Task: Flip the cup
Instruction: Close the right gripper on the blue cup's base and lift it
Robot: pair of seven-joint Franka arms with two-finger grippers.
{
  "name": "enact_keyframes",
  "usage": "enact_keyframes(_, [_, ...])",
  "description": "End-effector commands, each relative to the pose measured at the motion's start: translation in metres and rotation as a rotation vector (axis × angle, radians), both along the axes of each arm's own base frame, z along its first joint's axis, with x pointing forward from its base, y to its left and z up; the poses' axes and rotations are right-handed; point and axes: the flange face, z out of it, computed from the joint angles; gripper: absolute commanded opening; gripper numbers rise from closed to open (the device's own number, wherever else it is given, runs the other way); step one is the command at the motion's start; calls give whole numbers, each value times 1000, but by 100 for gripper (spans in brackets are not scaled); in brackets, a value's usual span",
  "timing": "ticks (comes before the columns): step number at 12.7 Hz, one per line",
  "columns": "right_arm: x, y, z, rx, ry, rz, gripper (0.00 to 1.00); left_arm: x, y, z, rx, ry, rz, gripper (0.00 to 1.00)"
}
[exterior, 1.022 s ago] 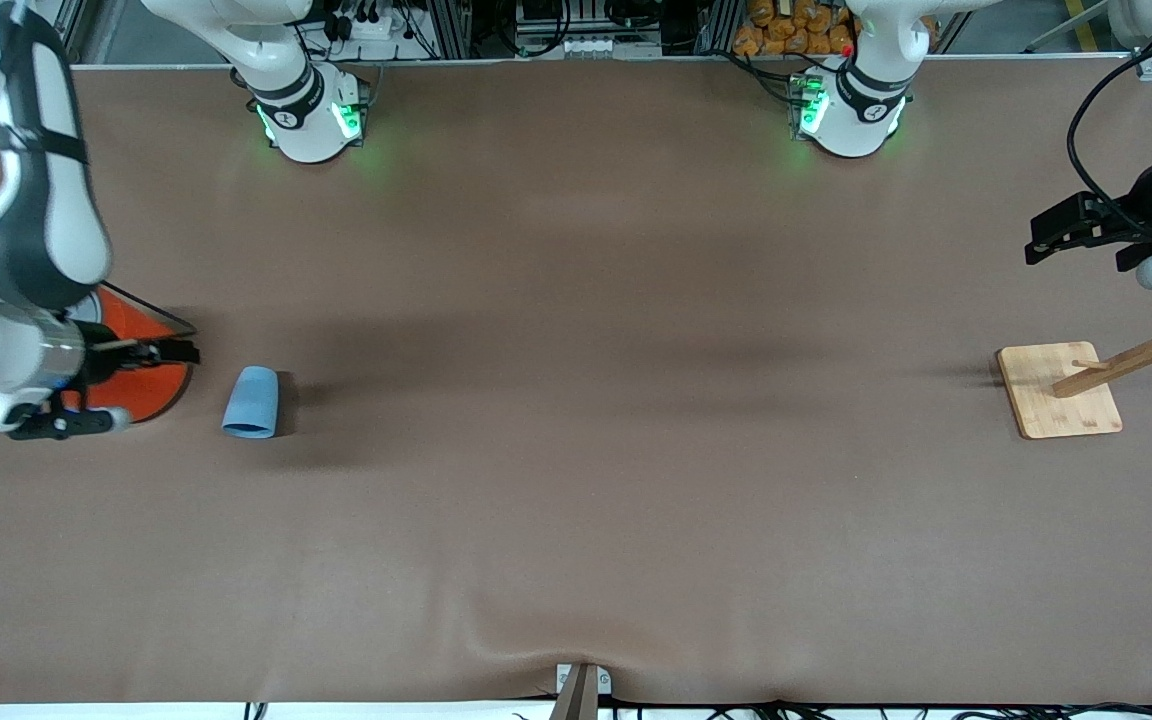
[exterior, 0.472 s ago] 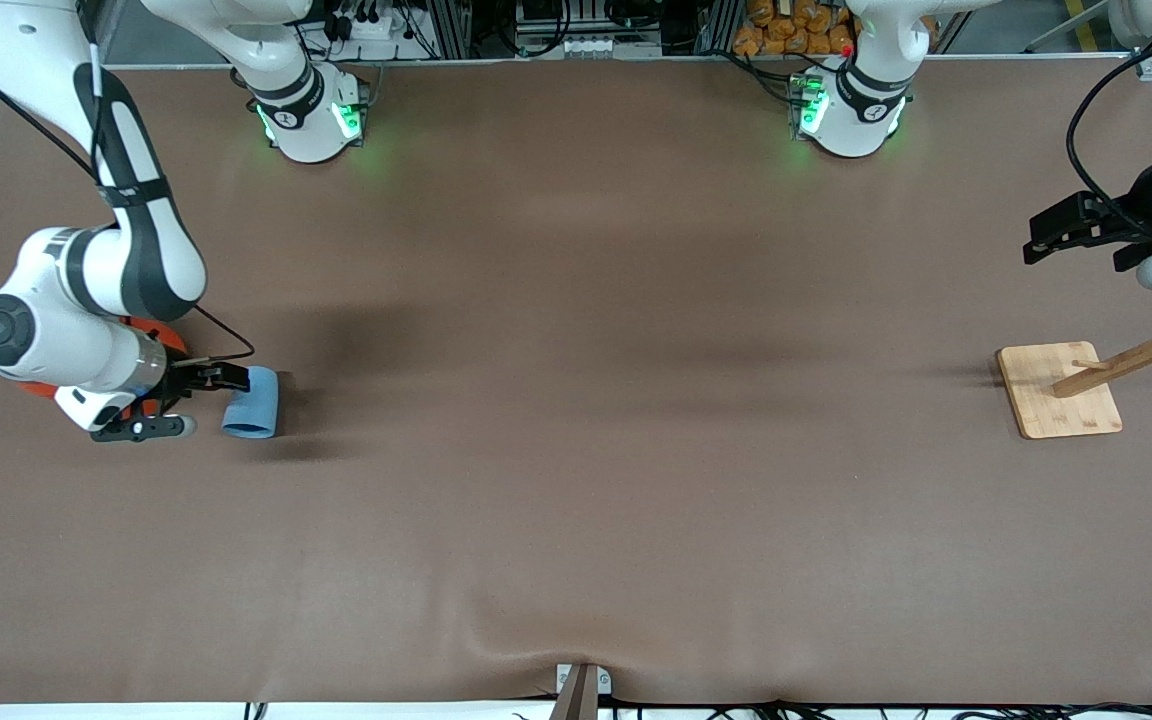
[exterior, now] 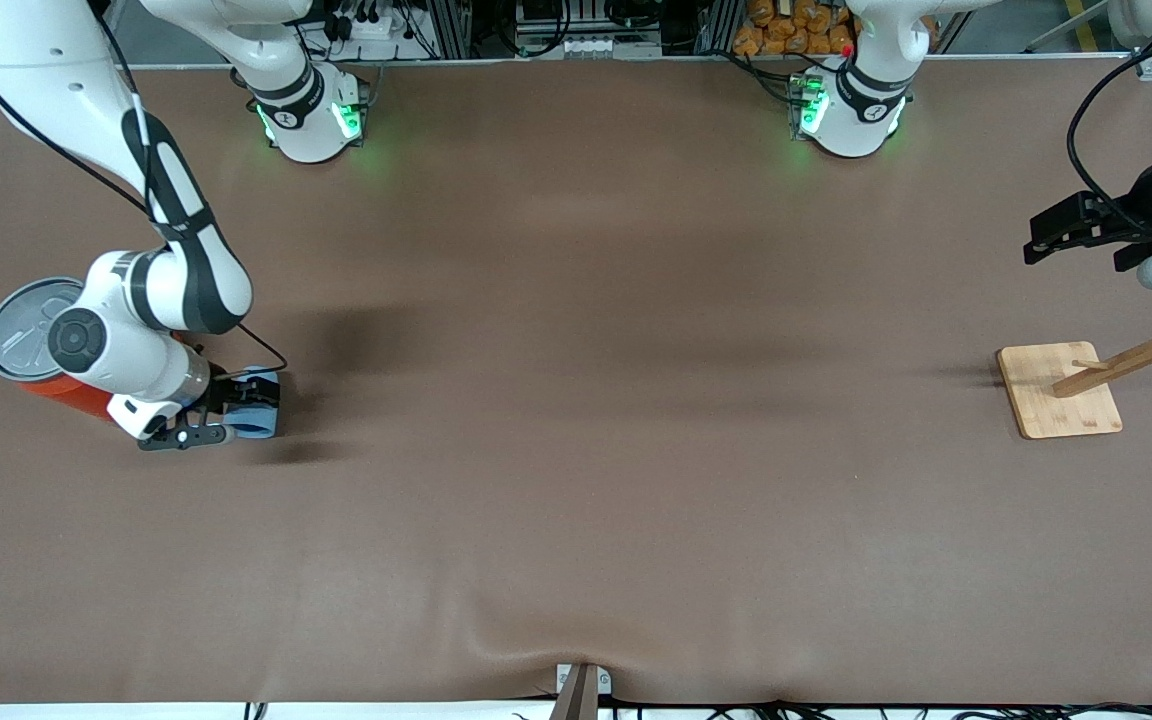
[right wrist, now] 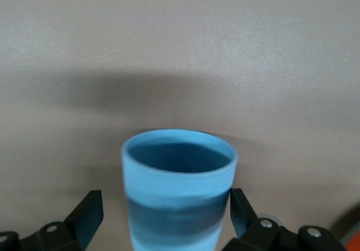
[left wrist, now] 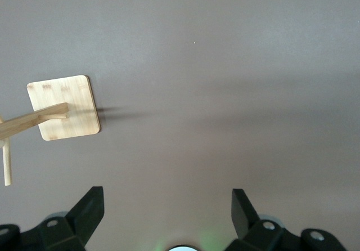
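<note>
The small light-blue cup point(exterior: 266, 408) lies on its side on the brown table, toward the right arm's end. Its mouth faces the front camera. My right gripper point(exterior: 239, 408) is low at the cup, open, with a finger on either side of it. In the right wrist view the cup point(right wrist: 177, 166) sits between the two black fingers point(right wrist: 87, 214) of the right gripper point(right wrist: 166, 213), showing its darker blue inside. One finger is clear of the wall and the other is very close to it. My left gripper point(exterior: 1041, 240) waits open and empty above the left arm's end of the table.
A large orange can point(exterior: 31, 345) with a grey lid stands beside the right arm, closer to the table's end than the cup. A wooden stand with a square base point(exterior: 1058, 390) stands under the left gripper's end, also in the left wrist view point(left wrist: 63, 107).
My right arm has come down to the cup, and its open gripper now straddles the cup. The can's lid is uncovered. The left arm has not moved.
</note>
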Motion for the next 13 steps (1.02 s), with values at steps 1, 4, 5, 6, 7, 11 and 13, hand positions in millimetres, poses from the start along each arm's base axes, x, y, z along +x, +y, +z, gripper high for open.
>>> enact_keyframes(1, [1,-15,-17,-12,-44,101,60,0,2,4,-16,-4,-1,100])
enact_keyframes(4, [12,-8,0,5,15,108,0,0,2,4,-16,-4,-2,100])
enact_keyframes(5, [21,-6,15,20,71,105,0,0,1,4,-16,-4,-5,100])
enact_keyframes(6, [33,-2,37,40,114,105,0,0,2,4,-16,-4,-4,100])
enact_keyframes(7, [44,14,60,92,146,99,0,0,0,5,-16,-6,-7,100])
enact_keyframes(11, [66,136,132,242,134,228,0,0,0,5,-16,-7,-7,100])
enact_keyframes(13, [69,195,143,264,111,257,0,0,0,5,-16,-7,-7,100])
